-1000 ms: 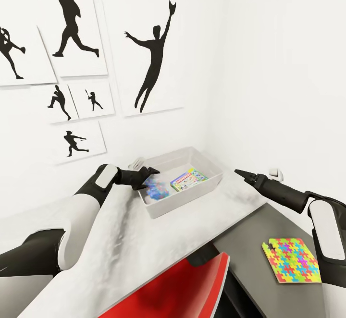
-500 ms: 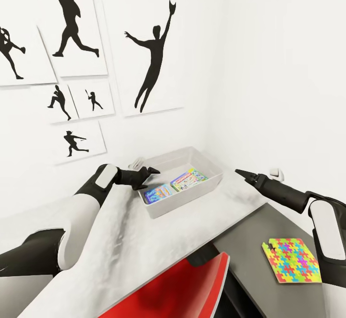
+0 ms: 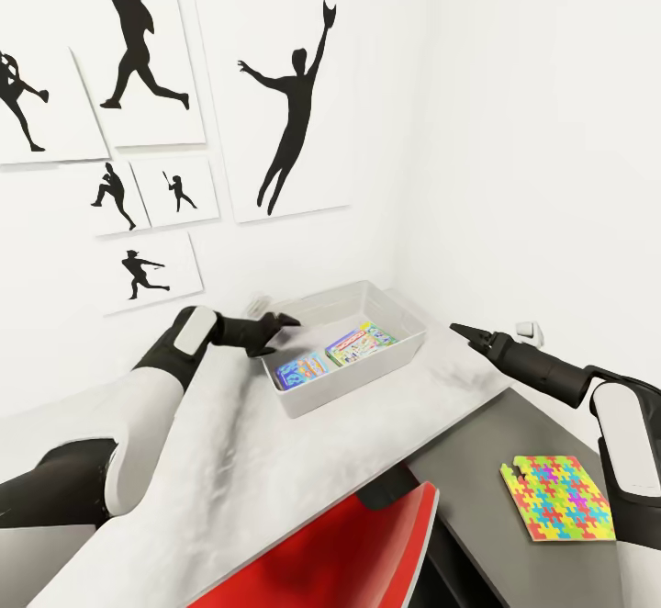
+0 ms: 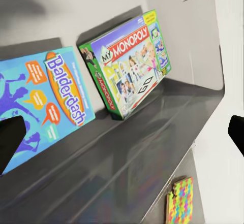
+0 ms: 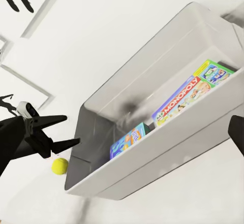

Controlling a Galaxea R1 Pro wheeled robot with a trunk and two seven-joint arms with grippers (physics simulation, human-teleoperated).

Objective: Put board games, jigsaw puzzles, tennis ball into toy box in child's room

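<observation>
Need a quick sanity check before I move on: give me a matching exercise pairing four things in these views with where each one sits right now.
Things:
1. Balderdash game
2. Monopoly game
3. jigsaw puzzle
4. tennis ball

Places:
A. on the lower dark grey desk section
B. outside the toy box, by the left tool
C. in the toy box, at the left-tool end
D. in the toy box, at the far end from the left tool

Pairs: 1-C, 2-D, 3-A, 4-B
</observation>
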